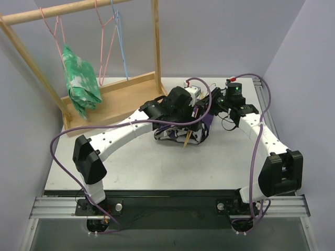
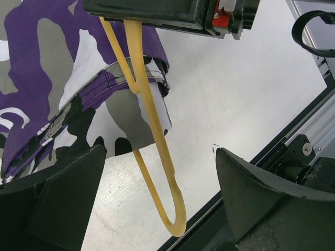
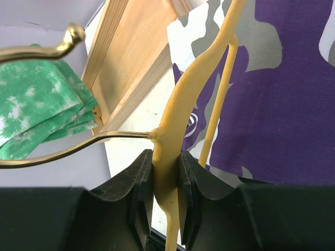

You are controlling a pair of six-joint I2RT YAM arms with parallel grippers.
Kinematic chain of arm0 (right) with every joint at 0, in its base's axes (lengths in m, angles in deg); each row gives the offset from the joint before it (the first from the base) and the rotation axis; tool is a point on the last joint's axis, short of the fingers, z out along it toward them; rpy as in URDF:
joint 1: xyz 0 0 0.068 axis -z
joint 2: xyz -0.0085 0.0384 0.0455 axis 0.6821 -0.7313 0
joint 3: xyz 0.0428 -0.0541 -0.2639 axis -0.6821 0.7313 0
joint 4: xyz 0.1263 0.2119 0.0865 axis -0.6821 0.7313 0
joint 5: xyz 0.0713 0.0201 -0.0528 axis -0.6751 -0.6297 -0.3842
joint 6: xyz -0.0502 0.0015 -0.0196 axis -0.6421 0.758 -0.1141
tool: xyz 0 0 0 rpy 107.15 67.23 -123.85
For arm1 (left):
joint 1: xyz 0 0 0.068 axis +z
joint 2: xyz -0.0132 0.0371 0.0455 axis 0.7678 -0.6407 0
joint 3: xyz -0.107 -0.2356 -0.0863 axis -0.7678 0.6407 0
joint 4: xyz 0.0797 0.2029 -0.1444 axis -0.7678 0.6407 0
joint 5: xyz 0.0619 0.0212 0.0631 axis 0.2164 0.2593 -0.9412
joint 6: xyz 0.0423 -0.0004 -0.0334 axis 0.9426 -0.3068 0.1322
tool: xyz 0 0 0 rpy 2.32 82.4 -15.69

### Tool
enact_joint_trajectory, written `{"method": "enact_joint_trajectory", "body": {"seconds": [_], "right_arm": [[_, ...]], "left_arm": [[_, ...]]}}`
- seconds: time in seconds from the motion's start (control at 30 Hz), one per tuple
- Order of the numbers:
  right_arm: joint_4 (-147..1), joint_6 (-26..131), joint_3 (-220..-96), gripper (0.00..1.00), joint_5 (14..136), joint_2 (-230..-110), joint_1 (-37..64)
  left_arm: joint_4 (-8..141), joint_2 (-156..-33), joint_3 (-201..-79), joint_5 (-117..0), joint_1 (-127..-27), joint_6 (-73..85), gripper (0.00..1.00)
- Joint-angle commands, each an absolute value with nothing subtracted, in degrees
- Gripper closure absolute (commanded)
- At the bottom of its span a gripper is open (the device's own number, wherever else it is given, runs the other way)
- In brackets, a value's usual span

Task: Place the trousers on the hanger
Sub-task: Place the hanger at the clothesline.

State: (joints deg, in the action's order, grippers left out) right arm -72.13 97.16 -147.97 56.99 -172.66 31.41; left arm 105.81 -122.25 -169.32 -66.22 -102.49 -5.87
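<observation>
Gripping: right gripper [image 3: 166, 172] clamps the hanger [image 3: 184, 89] neck.
Hanger: over tabletop [image 1: 157, 172] centre, touching trousers [image 2: 42, 78], long axis seemingly far-to-near edge.
Left gripper [image 2: 157, 178]: wide open, straddling hanger's corner.

Behind each end effector runs a rounded white link, on the left arm [image 1: 118, 133] and the right arm [image 1: 260, 130] alike. Each link is dotted with small dark screw holes [image 1: 107, 139] and broken by bulky matte-black joint housings [image 1: 89, 159], and a purple cable [image 1: 254, 157] trails loosely alongside, back toward the base. The left gripper [image 2: 159, 151] has two broad matte-black fingers [image 2: 57, 198] with blunt, angled tips. The right gripper [image 3: 166, 178] has black fingers [image 3: 138, 183] with stepped inner faces, a small red piece [image 2: 222, 18] on the black body just behind them, and a green light [image 1: 236, 88] farther back at the wrist.
</observation>
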Motion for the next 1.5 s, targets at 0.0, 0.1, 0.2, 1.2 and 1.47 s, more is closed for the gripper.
{"method": "enact_joint_trajectory", "body": {"seconds": [0.0,0.1,0.2,1.2,1.47], "right_arm": [[-74.0,97.2,-150.4,1.00,56.3,-170.5,31.8],[-74.0,97.2,-150.7,1.00,56.3,-170.2,31.6],[-74.0,97.3,-150.4,1.00,56.3,-169.7,31.5],[-66.6,97.5,-148.2,0.24,53.5,-163.4,30.8],[-61.1,92.9,-143.1,0.22,50.9,-153.8,31.1]], "left_arm": [[107.3,-119.6,-170.5,-66.3,-102.3,-7.2,0.03],[108.3,-121.5,-171.2,-65.5,-102.3,-7.3,0.06],[108.8,-123.8,-172.5,-64.7,-102.4,-6.8,0.16],[112.3,-114.5,-162.0,-82.3,-99.9,-12.5,1.00],[111.1,-99.2,-152.8,-88.7,-96.5,-19.6,1.00]]}}
